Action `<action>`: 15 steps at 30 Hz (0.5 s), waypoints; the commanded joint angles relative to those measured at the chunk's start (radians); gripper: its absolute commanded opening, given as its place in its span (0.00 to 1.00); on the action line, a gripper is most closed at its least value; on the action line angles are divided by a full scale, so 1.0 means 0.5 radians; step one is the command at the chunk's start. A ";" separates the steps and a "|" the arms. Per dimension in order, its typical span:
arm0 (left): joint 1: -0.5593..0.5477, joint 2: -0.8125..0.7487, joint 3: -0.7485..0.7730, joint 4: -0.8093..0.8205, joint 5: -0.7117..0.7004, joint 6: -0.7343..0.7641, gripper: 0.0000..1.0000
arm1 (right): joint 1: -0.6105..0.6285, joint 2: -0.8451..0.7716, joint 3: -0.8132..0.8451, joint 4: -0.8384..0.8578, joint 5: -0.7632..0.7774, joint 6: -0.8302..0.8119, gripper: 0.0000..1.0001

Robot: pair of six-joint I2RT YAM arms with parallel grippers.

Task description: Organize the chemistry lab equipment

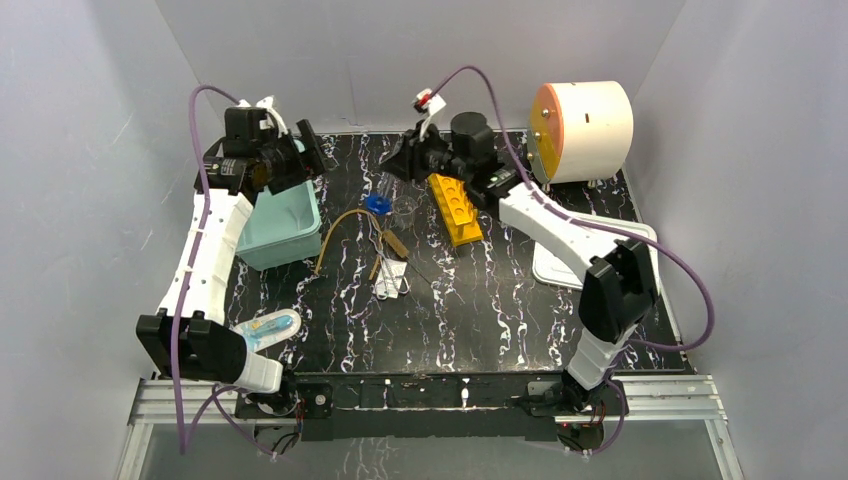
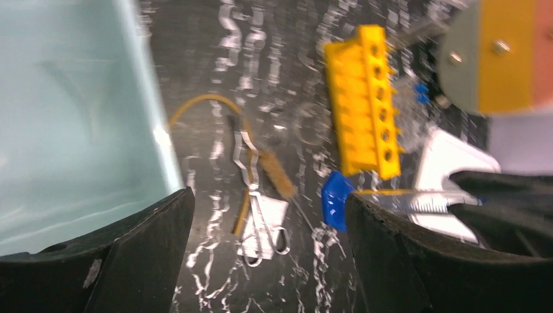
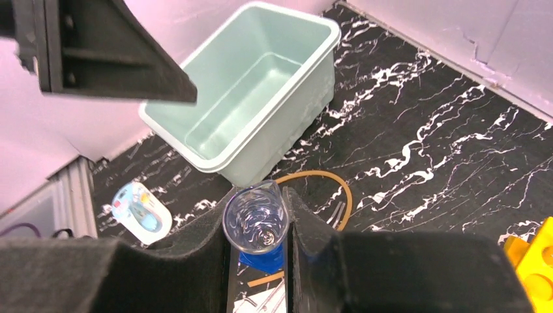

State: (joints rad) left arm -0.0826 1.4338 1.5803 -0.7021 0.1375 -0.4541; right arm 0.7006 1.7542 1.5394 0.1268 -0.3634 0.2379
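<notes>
Right wrist view: both padded fingers [image 3: 195, 261] of the right gripper [image 3: 259, 203] press against the clear measuring cylinder [image 3: 255, 222], whose mouth faces the lens, with a blue piece [image 3: 262, 262] just below. Beyond lie the amber rubber tube [image 3: 329, 182] and the teal bin [image 3: 261, 85] on the black marbled table [image 3: 424, 150]. Left wrist view: the left gripper [image 2: 267, 261] is spread wide, holding nothing, beside the bin. The yellow rack with round holes [image 2: 368, 104] lies farther off.

A robotics test cell: white walls [image 1: 400, 50] box in a marbled table [image 1: 500, 300], the left arm [image 1: 210, 250] and right arm [image 1: 545, 220] are bolted at a rail [image 1: 670, 398], and a rack [image 1: 455, 208], tube [image 1: 331, 228] and measuring cylinder serve as chemistry props.
</notes>
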 commanded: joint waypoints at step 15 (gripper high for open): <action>-0.305 0.008 -0.279 0.453 1.514 0.425 0.90 | -0.291 -0.227 -0.086 -0.092 -0.668 0.841 0.31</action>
State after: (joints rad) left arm -0.2119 1.4471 1.4586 -0.5121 0.7692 -0.2817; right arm 0.5854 1.6852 1.4872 0.0471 -0.5865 0.5339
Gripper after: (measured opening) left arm 0.941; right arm 0.334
